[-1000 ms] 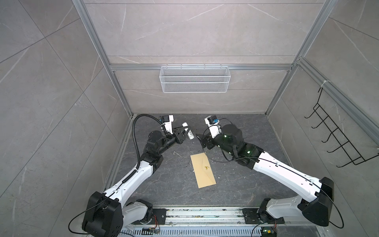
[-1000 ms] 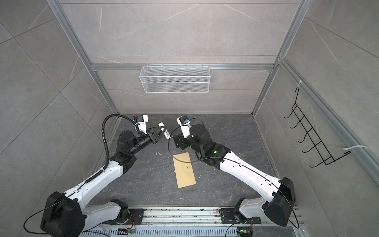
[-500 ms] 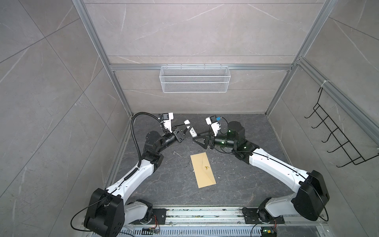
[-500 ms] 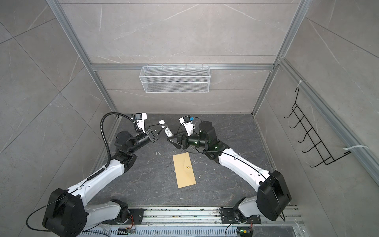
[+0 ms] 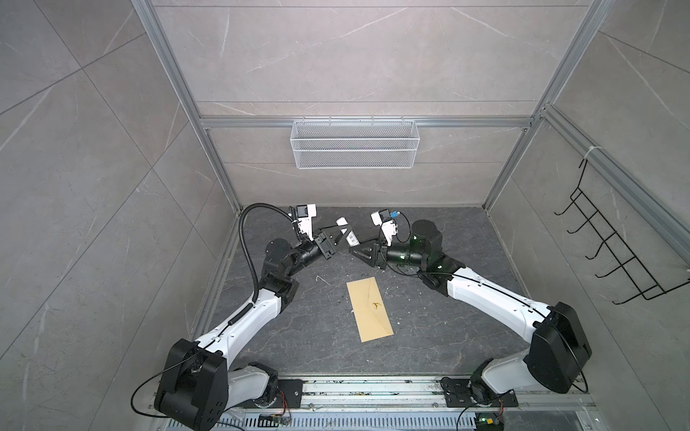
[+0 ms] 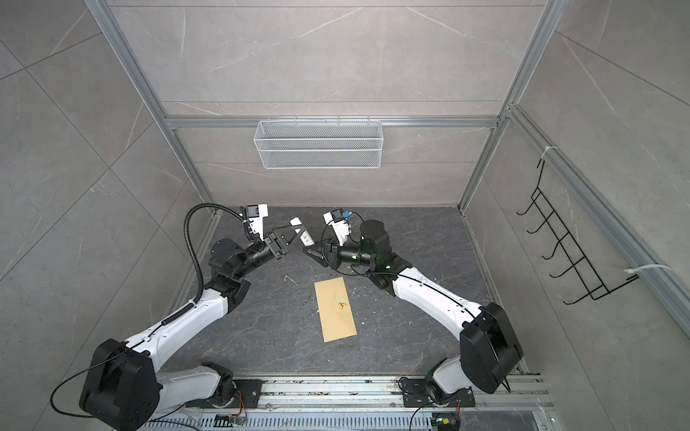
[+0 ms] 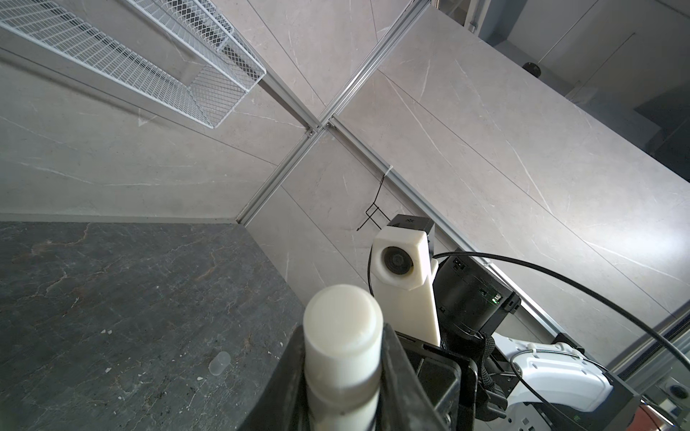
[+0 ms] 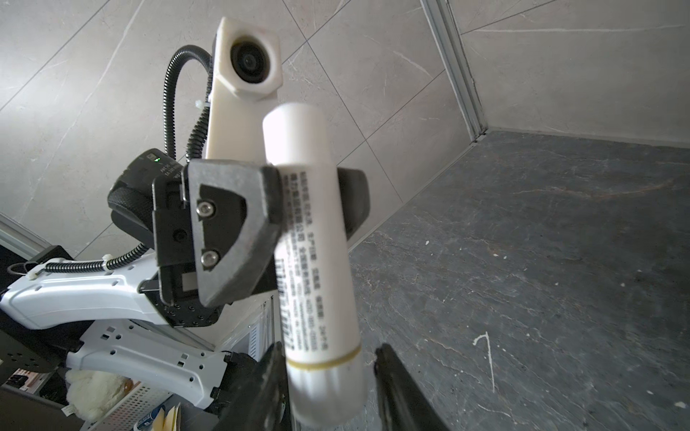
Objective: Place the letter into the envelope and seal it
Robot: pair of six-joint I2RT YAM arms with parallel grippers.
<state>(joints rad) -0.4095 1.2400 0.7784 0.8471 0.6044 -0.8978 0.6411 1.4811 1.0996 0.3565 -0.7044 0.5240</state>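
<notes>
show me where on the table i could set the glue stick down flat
Bare table between the envelope and the right arm, and the front strip from the envelope's near end to the rail. Crowded at the back middle, where left tool and right tool both sit around the glue stick.

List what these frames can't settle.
- Letter: in no view; the opaque envelope could be hiding it.
- Envelope flap, stuck or loose: too small in both top views.
- Small clear object on the table: too blurred, left wrist view.
- Glue stick print: unreadable, blurred, right wrist view.
</notes>
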